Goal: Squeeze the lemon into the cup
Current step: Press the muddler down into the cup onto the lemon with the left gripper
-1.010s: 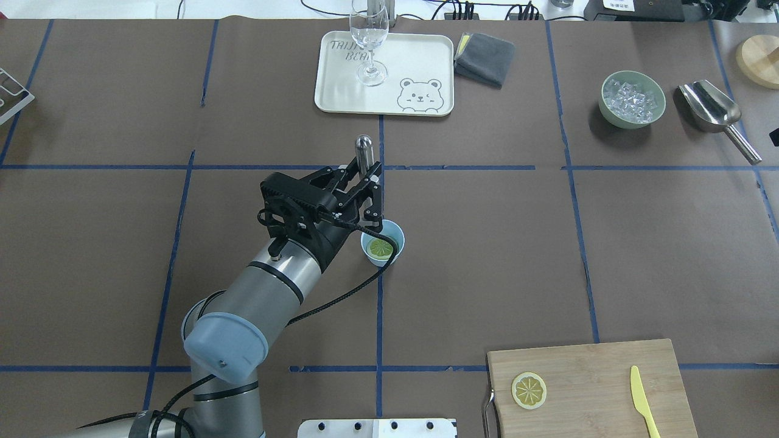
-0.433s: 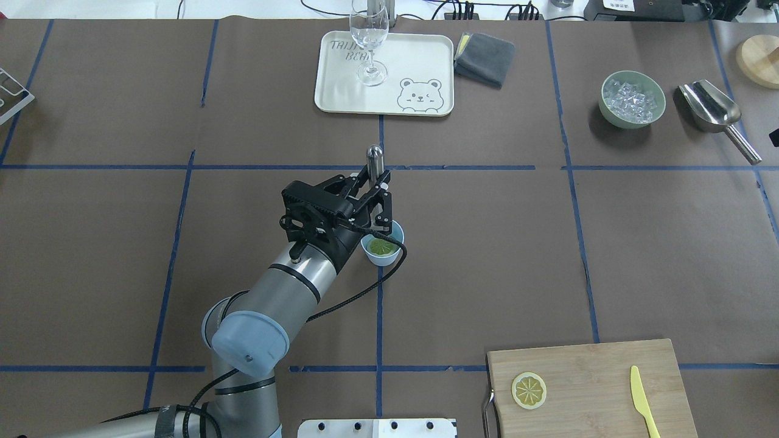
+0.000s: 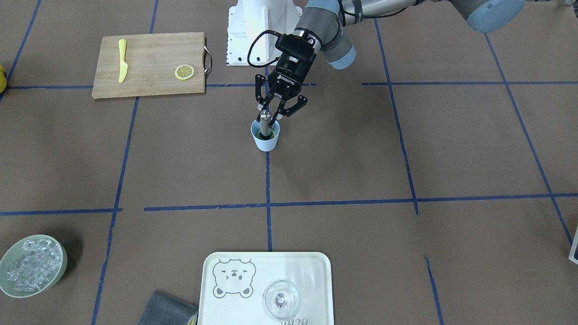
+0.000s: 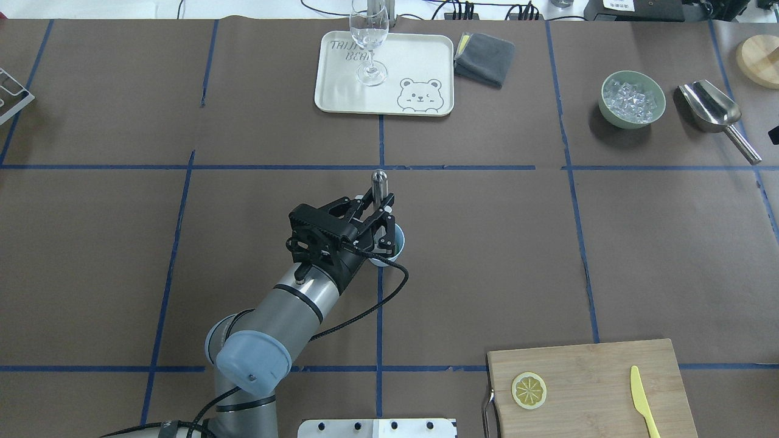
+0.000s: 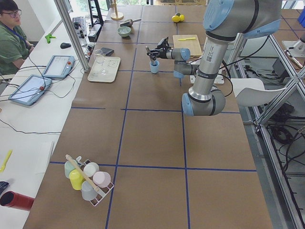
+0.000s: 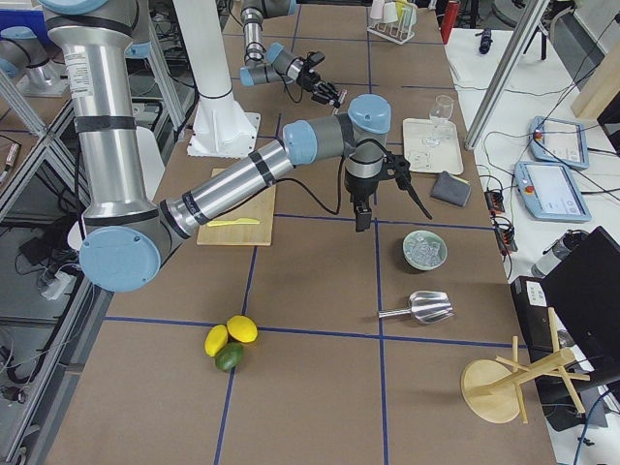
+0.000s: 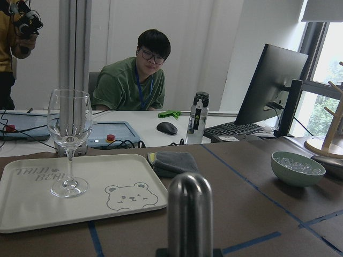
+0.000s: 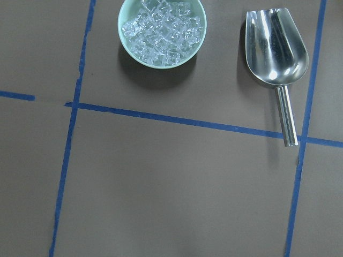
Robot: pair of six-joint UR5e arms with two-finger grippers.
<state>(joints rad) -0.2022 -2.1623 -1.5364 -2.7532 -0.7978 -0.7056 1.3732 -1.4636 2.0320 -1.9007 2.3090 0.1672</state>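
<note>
Steel glints from a short round-topped rod (image 3: pixel 265 120) that the left gripper (image 3: pixel 271 113) clamps between its two black fingers (image 3: pixel 281 109). The rod stands nearly upright, with its lower end down inside the light-blue cup (image 3: pixel 265 140) directly below the fingers. Inside the cup, only a greenish-yellow sliver of the lemon slice (image 3: pixel 259 134) shows beside the rod, at the bottom.

A second ago, the overhead view showed the cup's mouth open, with the whole slice lying flat in it and the rod held beyond the cup. The gripper (image 4: pixel 377 204) has since shifted over the cup (image 4: pixel 397 240). It now covers all but the cup's right rim and hides the slice from above.

A twin slice (image 4: pixel 528 390) lies on a wooden cutting board (image 4: pixel 596 365) well off to the fingers' right, on the robot's side of the table. A yellow knife (image 4: pixel 640 395) lies on the same board. Neither has moved.

The right gripper (image 6: pixel 412 189) hangs over the table near a pale green bowl of ice (image 6: pixel 424 249). Its fingers are open.
</note>
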